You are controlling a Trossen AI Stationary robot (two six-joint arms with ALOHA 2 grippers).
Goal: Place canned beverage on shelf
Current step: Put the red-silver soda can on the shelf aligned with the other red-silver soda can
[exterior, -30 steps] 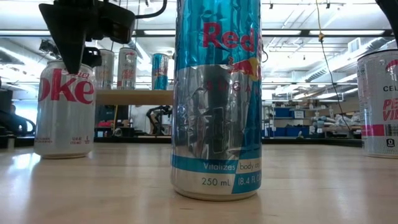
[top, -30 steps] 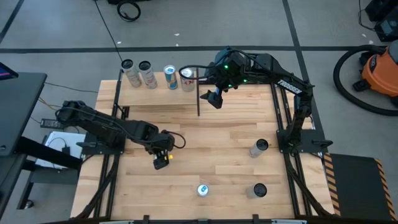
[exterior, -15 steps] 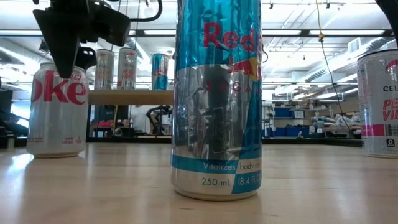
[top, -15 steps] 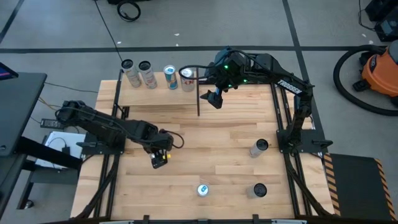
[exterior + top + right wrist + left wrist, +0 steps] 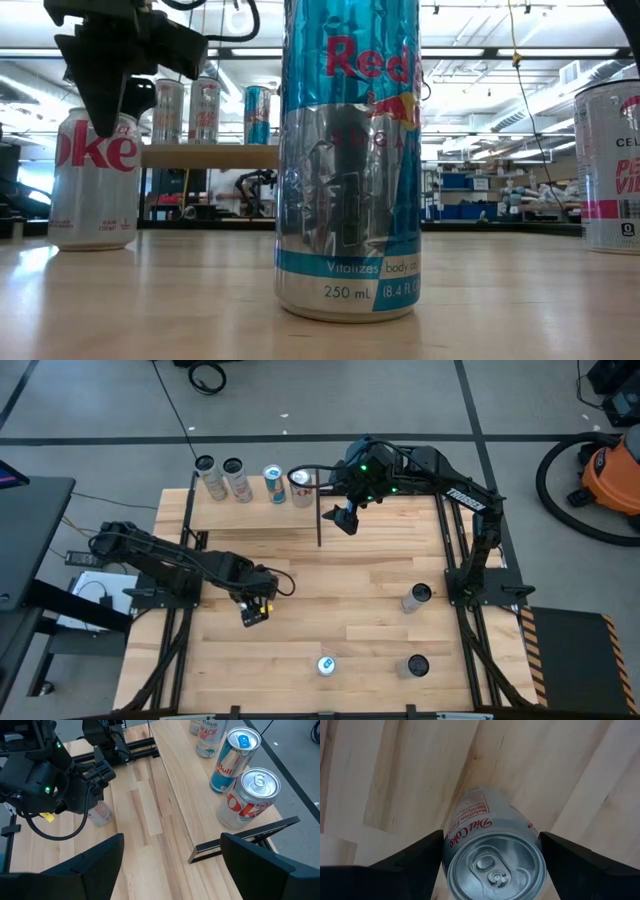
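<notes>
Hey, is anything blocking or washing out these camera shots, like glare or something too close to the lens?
Low view: the Red Bull can stands so close that it fills the middle and its top is cut off; bright ceiling lights behind. Left wrist view: the Diet Coke can fills the lower frame. High view: evenly lit.

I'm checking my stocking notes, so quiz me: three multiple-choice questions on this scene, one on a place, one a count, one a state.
1. Where is the Diet Coke can between the left gripper's fingers? A in a box; B on the tabletop; C on the floor.
2. How many cans stand on the shelf? A two; B four; C six.
3. The right gripper is: A open, empty; B shut on a can; C shut, empty.
Answers: B, it stands on the planks; B, four tops line the shelf; A, its fingers stand apart with nothing between.
</notes>
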